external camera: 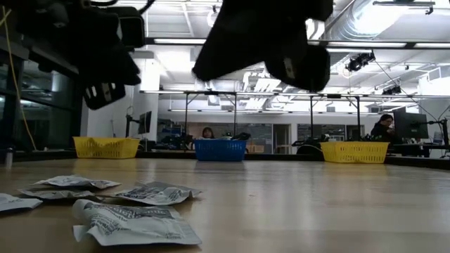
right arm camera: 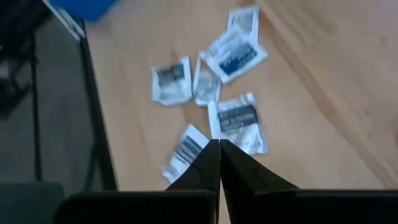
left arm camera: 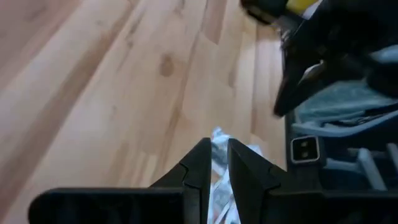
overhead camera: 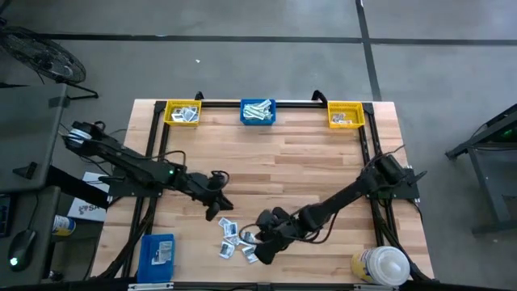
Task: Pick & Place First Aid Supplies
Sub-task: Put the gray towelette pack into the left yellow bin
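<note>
Near the front edge of the wooden table (overhead camera: 323,162), a loose cluster of white first aid packets (overhead camera: 234,239) lies flat, printed with dark marks. The right gripper (overhead camera: 260,252) hangs at the cluster's right side, its fingers (right arm camera: 211,163) pressed together with nothing visibly between them; in the right wrist view, 6 packets show past the tips. Just beyond the cluster, the left gripper (overhead camera: 222,207) hovers with a narrow gap between its fingers (left arm camera: 200,163); it grips no packet. At the far edge stand 3 bins: a yellow bin (overhead camera: 182,112) on the left, a blue bin (overhead camera: 258,111) in the middle, and another yellow bin (overhead camera: 346,115) on the right, each holding supplies.
</note>
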